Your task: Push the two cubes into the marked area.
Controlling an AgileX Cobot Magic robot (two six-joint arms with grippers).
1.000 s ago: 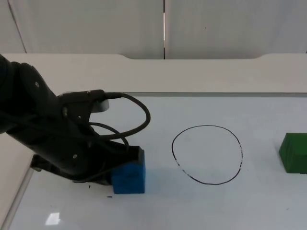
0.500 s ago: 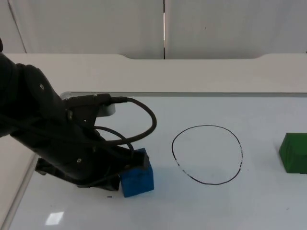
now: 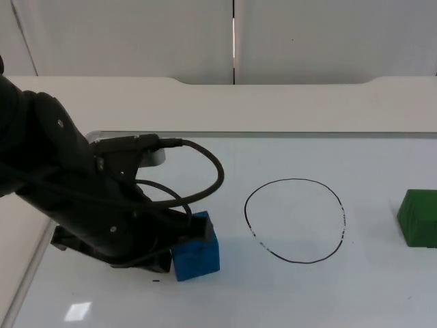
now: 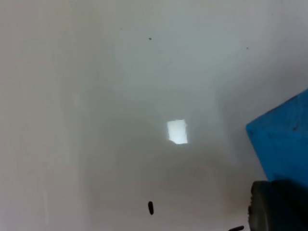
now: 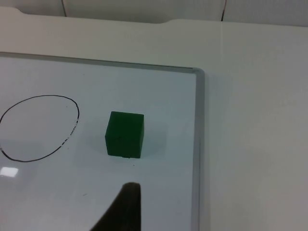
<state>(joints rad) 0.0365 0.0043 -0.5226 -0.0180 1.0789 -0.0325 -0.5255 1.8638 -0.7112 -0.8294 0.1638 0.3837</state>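
Left gripper (image 3: 179,239): low over the white board (image 3: 287,301), pressed against the left side of the blue cube (image 3: 196,254); I cannot tell how its jaws stand.
Blue cube: on the board, turned slightly askew, left of the marked circle (image 3: 295,220) and outside it; the left wrist view has it (image 4: 284,142) touching the black fingertip (image 4: 274,207).
Marked circle: black outline at mid-board, nothing inside.
Green cube (image 3: 419,217): near the board's right edge, right of the circle, outside it.
Right gripper (image 5: 126,207): waits above the board, apart from the green cube (image 5: 124,134); jaw state cannot be told.
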